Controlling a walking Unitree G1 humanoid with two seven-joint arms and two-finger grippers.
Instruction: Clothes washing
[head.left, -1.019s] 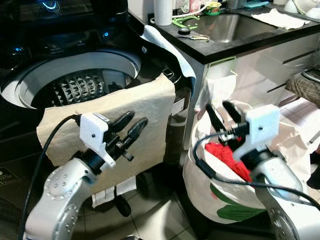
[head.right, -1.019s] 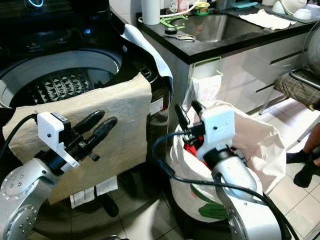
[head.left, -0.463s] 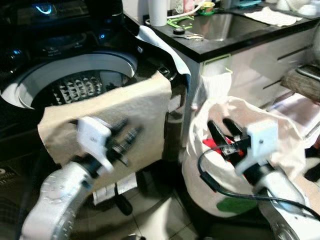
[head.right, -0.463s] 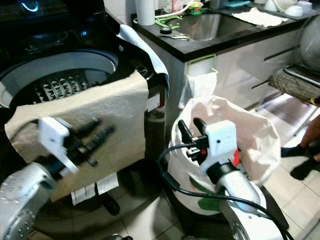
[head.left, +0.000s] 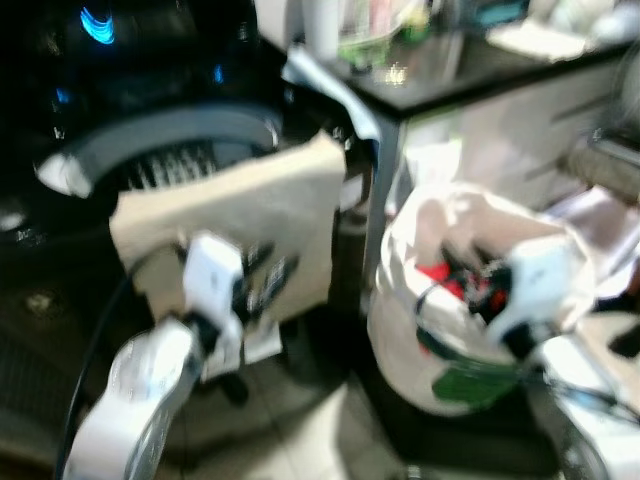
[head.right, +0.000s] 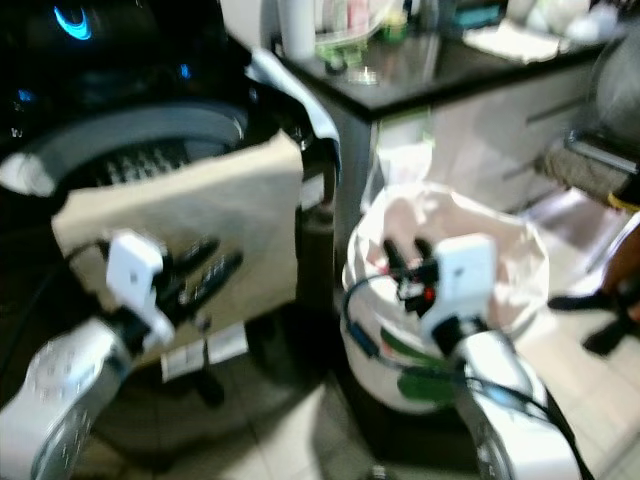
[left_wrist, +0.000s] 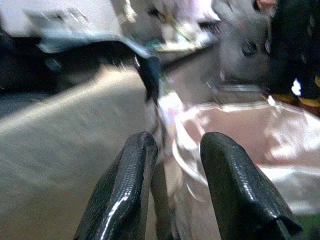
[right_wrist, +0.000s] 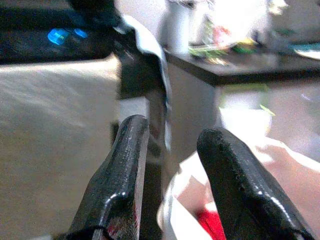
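Note:
The picture is blurred. A beige cloth (head.left: 250, 215) hangs over the front rim of the open top-loading washing machine (head.left: 170, 160). My left gripper (head.left: 265, 280) is open in front of that cloth, holding nothing; the left wrist view shows its fingers (left_wrist: 125, 200) apart, with the beige cloth (left_wrist: 60, 145) beyond them. A white laundry bag (head.left: 470, 330) stands on the floor to the right of the machine, with a red garment (head.left: 440, 275) inside. My right gripper (head.left: 470, 275) is open over the bag's mouth, empty. The right wrist view has the red garment (right_wrist: 210, 225) below its fingers (right_wrist: 120, 175).
A black counter with a sink (head.left: 470, 60) and white cabinet fronts stand behind the bag. A light blue cloth (head.left: 330, 85) lies over the machine's right corner. A person's dark shoe (head.right: 600, 335) and a chair (head.right: 590, 170) are at the far right. Tiled floor lies in front.
The camera has shifted and the picture has blurred. My right gripper has come lower, from the bag's rim to over the red garment. The left gripper stays before the beige cloth.

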